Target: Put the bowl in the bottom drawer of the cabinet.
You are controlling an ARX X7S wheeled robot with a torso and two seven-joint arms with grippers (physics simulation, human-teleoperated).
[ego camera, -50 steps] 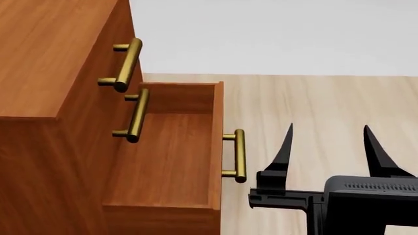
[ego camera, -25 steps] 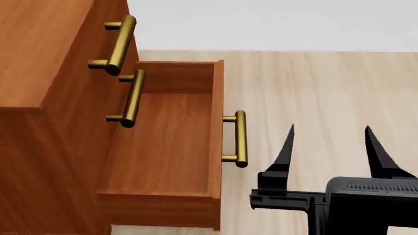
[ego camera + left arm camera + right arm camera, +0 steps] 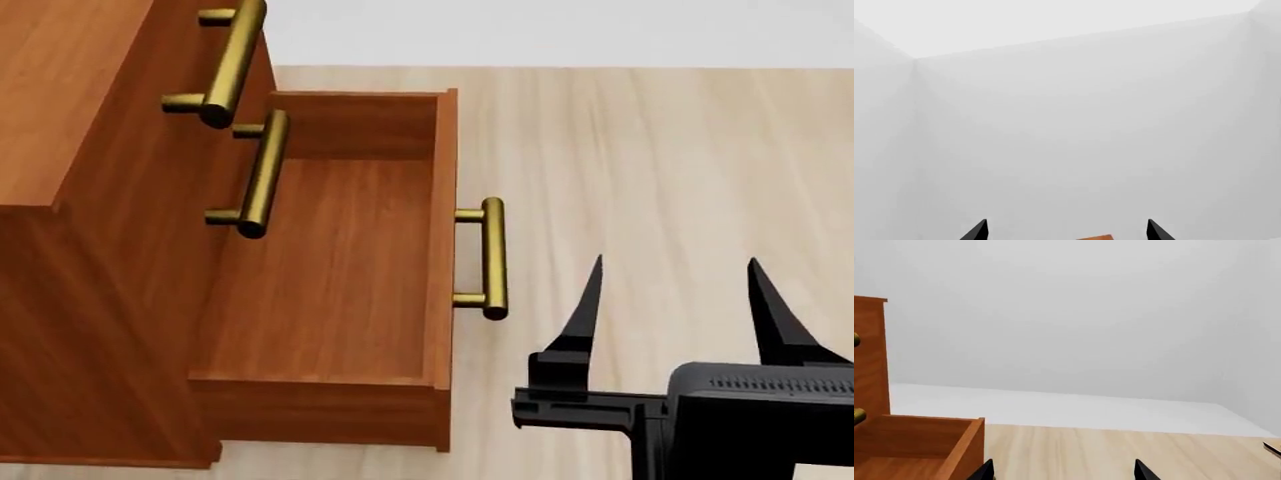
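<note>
One drawer is pulled out: the bottom drawer [image 3: 334,290] of the cabinet [image 3: 80,120] is open w/ nothing inside, just bare wood. Its brass handle [image 3: 491,258] sticks out at the front edge, facing the floor [image 3: 667,150].

No bowl shows in any view, so I can't say where it is right now. It's not in the drawer yet.

Right gripper [image 3: 674,300] hangs over the floor, near the drawer's front edge but not touching the handle. Its two black fingers are spread wide apart w/ nothing between them. Left gripper [image 3: 1066,231] shows only as two black tips in its own wrist view, also apart and empty, pointing at a white wall; a bit of brown wood peeks in between them.

My guess about the bowl: it's ceramic, so hard, smooth and a bit slippery, and it could chip or crack if dropped. Prob. light enough for one gripper. Best spot to grab is the rim, one finger inside and one outside, then lower it softly onto the drawer's floor, away from the edges.
</note>
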